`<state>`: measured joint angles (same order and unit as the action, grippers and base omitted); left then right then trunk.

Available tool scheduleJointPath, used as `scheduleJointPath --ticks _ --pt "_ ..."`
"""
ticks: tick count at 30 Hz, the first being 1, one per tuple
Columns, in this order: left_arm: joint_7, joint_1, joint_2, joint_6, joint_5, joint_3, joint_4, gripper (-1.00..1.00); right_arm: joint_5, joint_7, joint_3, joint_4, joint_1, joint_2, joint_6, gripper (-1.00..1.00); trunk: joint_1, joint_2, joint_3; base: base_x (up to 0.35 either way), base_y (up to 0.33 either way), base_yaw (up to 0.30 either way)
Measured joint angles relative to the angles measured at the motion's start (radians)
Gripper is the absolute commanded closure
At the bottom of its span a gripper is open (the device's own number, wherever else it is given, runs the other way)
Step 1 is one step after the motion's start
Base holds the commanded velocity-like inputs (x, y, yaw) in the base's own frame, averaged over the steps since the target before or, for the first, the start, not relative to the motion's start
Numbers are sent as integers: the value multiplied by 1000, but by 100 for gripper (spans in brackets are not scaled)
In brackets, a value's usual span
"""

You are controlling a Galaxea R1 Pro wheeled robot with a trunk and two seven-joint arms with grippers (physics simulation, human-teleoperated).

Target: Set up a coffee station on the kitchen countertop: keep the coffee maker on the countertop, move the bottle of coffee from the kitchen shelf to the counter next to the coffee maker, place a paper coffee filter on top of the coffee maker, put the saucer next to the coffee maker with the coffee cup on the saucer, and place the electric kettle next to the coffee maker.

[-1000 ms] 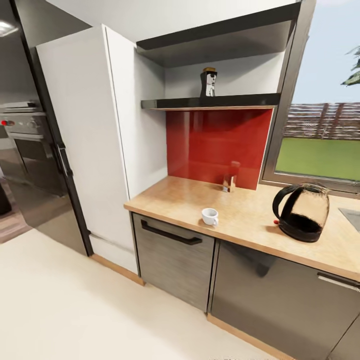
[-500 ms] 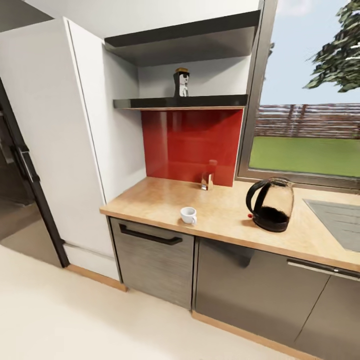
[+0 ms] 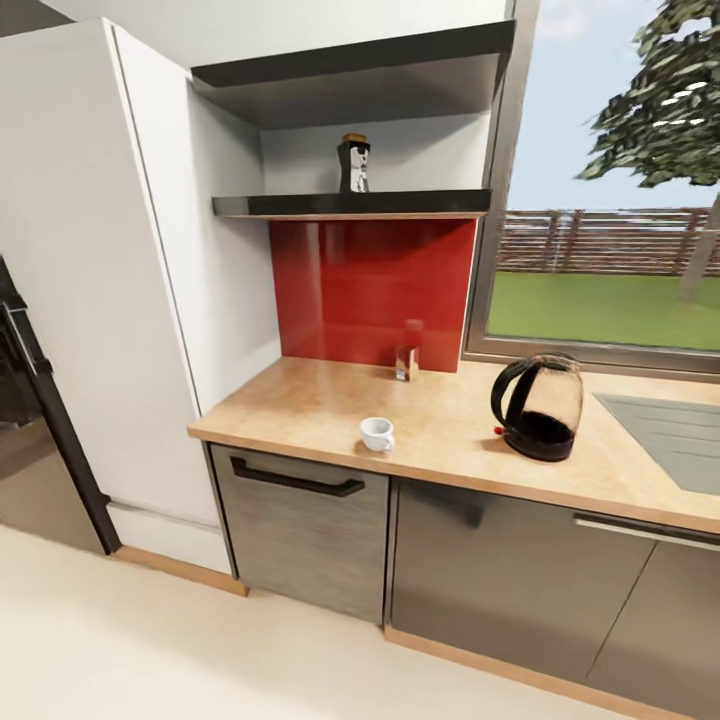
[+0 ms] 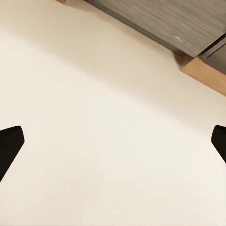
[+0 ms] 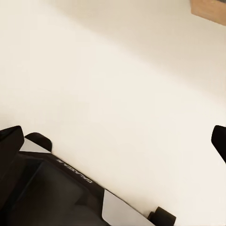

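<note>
In the head view a dark bottle of coffee [image 3: 353,165] with a tan lid stands on the black kitchen shelf [image 3: 420,204]. Below it, a white coffee cup [image 3: 377,434] sits near the front edge of the wooden countertop [image 3: 300,400]. The glass electric kettle [image 3: 540,407], with a black handle and base, stands to the cup's right. My left gripper [image 4: 113,146] hangs open over the pale floor, close to the cabinet base. My right gripper [image 5: 113,141] is open too, above the floor and my own dark base [image 5: 61,193].
A small brownish object [image 3: 407,362] stands against the red backsplash [image 3: 370,290]. A sink [image 3: 665,435] is set into the counter at the right, under the window. A tall white cabinet [image 3: 110,280] and a dark fridge [image 3: 30,400] stand at the left. Grey drawers [image 3: 300,520] front the counter.
The head camera has swung right, so the counter, shelf and kettle sit further left in the picture and more window shows. The cup, kettle and bottle stay where they were.
</note>
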<state>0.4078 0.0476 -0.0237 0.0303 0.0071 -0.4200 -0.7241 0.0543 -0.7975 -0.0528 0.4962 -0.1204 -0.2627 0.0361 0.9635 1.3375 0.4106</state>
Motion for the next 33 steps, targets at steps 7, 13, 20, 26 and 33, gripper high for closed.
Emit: scheduleJointPath --ticks 7,13,20,26,33 --pt "0 0 0 0 0 0 0 -100 0 -1 0 0 0 0 0 -100 0 0 0 26 260 -91" --pt "0 0 0 1 0 0 1 -100 0 -3 0 0 0 0 0 -100 0 0 0 3 76 -236" --pt "0 0 0 1 0 0 1 -100 0 -4 0 0 0 0 0 -100 0 0 0 0 13 -178" --pt "0 0 0 0 0 0 0 -100 0 -4 0 0 0 0 0 -100 0 0 0 75 183 -23" --pt "0 0 -1 0 0 0 1 -100 0 -4 0 0 0 -9 1 -100 0 0 0 132 269 -2"
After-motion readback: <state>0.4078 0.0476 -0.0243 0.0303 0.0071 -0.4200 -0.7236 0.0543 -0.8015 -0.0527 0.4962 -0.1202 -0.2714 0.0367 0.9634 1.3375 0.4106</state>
